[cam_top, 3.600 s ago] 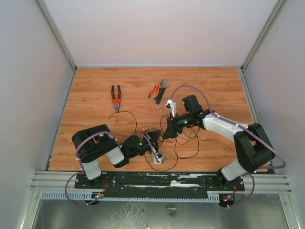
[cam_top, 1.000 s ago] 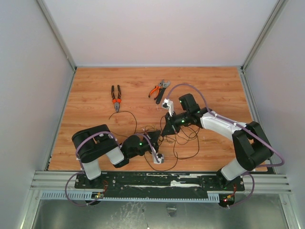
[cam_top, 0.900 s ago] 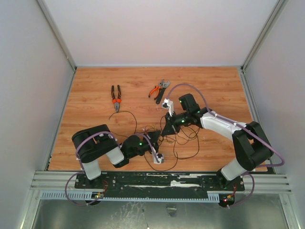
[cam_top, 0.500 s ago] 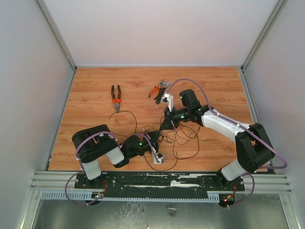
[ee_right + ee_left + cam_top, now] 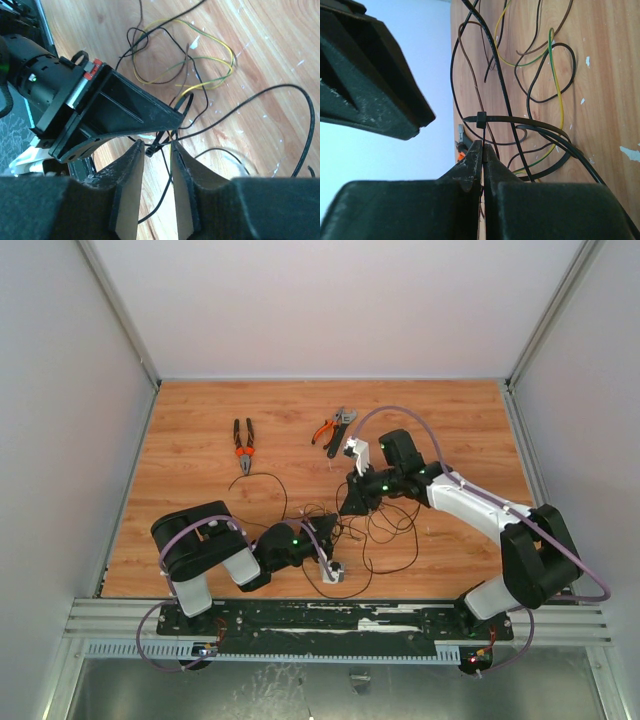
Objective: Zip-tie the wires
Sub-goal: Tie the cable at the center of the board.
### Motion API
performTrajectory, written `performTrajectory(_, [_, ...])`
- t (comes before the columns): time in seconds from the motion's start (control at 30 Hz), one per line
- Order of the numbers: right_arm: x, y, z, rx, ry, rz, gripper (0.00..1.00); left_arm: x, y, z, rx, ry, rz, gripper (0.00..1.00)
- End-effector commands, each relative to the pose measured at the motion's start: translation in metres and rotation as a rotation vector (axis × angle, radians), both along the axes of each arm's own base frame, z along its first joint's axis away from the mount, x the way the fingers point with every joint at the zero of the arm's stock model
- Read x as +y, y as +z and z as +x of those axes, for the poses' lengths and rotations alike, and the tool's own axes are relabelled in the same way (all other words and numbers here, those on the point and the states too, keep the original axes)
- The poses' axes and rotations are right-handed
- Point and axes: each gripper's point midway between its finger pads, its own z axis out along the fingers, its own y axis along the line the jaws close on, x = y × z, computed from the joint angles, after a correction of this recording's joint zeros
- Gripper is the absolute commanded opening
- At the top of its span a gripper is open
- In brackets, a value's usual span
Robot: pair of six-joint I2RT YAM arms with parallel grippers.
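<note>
While the left claw (image 5: 482,150) is clamped on the strap of the zip tie (image 5: 520,120), the tie's head sits just beyond its tips, with the loop running rightward round the wires (image 5: 555,75) on the table (image 5: 200,420). The right claw (image 5: 156,150), narrowly parted, is still short of that head — only its own wrist view shows this; the overhead view hides it.

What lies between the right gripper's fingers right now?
Nothing yet; the zip tie's head and a thin black strand of the wires lie beyond its fingertips, close beside the left gripper; the right wrist view shows it.
</note>
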Motion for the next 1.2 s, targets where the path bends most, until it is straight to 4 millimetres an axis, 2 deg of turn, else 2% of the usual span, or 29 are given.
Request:
performTrajectory(0.0, [-0.01, -0.006, -0.007, -0.017, -0.007, -0.06, 0.31, -0.006, 0.011, -0.003, -0.016, -0.018, -0.049, 0.0])
performTrajectory(0.37, [-0.009, -0.017, -0.02, 0.014, 0.024, -0.151, 0.35, -0.007, 0.012, -0.003, -0.015, -0.019, -0.053, 0.0])
performTrajectory(0.73, [0.003, -0.014, -0.02, 0.011, 0.04, -0.147, 0.35, -0.007, 0.013, -0.003, -0.015, -0.02, -0.056, 0.0])
performTrajectory(1.17, [0.005, -0.021, -0.021, 0.027, 0.044, -0.164, 0.27, -0.007, 0.012, -0.003, -0.015, -0.018, -0.054, 0.0])
